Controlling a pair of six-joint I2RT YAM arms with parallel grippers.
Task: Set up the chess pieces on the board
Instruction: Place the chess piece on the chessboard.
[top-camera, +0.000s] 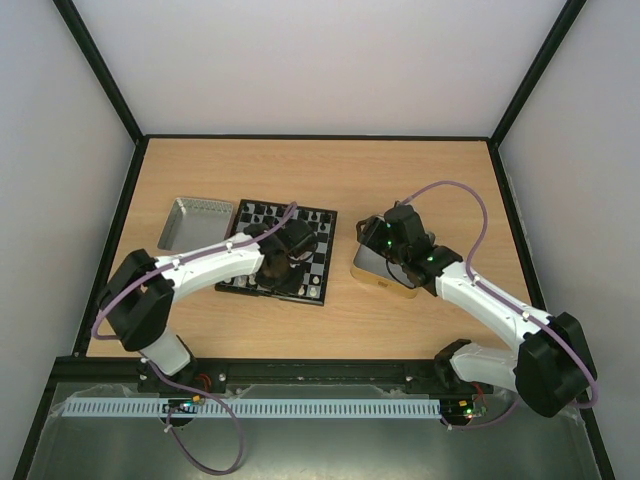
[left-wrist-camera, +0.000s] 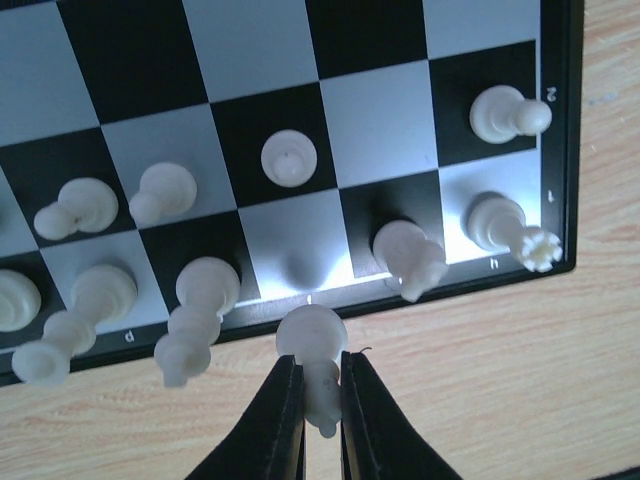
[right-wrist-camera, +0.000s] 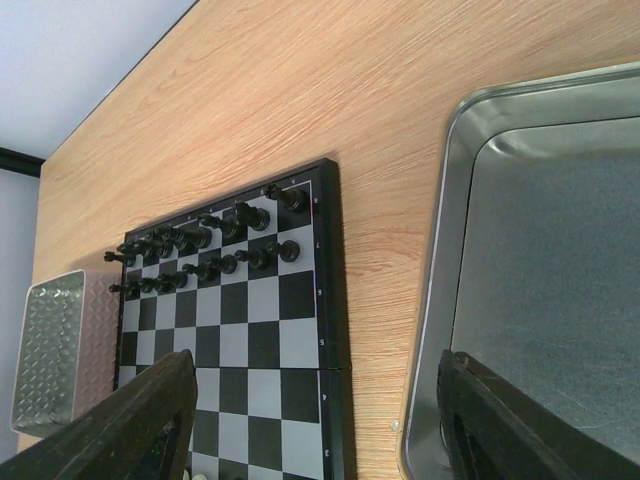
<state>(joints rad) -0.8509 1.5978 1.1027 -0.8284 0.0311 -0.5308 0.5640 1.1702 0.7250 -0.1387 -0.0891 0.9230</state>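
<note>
The board (left-wrist-camera: 380, 120) fills the left wrist view, with several white chess pieces (left-wrist-camera: 287, 158) standing on its two nearest rows. My left gripper (left-wrist-camera: 320, 368) is shut on one white piece (left-wrist-camera: 312, 338), held over the board's near edge, just in front of a bare light square (left-wrist-camera: 300, 262). From above, the left gripper (top-camera: 285, 262) hangs over the board (top-camera: 318, 272). My right gripper (right-wrist-camera: 315, 365) is open and holds nothing, above the wood between the board (right-wrist-camera: 265, 340) and a tin (right-wrist-camera: 540, 300).
Black pieces (right-wrist-camera: 215, 250) fill the board's two far rows. A grey metal tray (top-camera: 195, 222) lies left of the board. The gold-sided tin (top-camera: 385, 278) sits right of it, under the right wrist (top-camera: 400, 235). Bare wooden table (top-camera: 330, 170) stretches behind.
</note>
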